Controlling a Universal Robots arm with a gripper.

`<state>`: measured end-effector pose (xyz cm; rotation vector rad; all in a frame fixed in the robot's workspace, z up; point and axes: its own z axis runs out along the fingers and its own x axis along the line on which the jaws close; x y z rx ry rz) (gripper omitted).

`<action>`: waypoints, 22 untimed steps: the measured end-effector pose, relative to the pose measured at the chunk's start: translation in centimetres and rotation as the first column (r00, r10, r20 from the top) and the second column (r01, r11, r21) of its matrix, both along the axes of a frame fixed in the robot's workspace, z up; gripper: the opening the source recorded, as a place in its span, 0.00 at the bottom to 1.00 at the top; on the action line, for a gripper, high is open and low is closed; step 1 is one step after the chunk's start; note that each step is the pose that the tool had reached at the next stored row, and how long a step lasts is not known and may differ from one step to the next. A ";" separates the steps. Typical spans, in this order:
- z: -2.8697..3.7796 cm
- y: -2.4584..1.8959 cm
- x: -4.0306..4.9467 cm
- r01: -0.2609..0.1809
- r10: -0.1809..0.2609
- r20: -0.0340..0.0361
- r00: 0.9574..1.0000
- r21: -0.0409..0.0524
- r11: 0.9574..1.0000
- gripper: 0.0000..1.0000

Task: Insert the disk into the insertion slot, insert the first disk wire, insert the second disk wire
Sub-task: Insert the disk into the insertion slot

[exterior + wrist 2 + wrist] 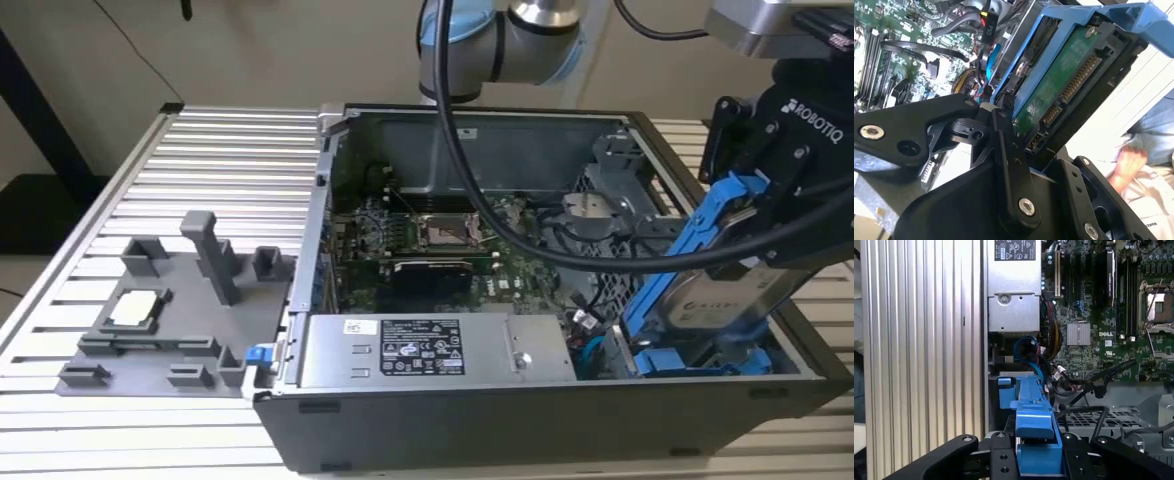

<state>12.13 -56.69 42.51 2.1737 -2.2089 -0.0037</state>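
Here, tool [754,255] grips tilted disk [705,302] over insertion slot [701,362].

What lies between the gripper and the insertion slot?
The disk itself: in the exterior view it hangs tilted from the gripper, its lower end at the blue rails of the slot.

Exterior view: even, diffuse indoor light from above. The ribbed table [120,150] is bright, with only faint, soft shadows beside the grey fixture [200,290]. The computer case [534,425] is dimmer inside, its outer front wall in shade. There is mild sheen on the power-supply box [400,345] and on the pale label of the disk [721,300]. Second wrist view: the background past the disk is overexposed, washed almost white, and a hand [1126,165] there is smeared by blur. First wrist view: the table ribs glare pale, while the motherboard [1094,315] is evenly lit and its colours are clear.
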 end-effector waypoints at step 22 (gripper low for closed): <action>-1.81 0.00 0.45 0.000 0.000 0.001 1.000 0.000 1.000 0.33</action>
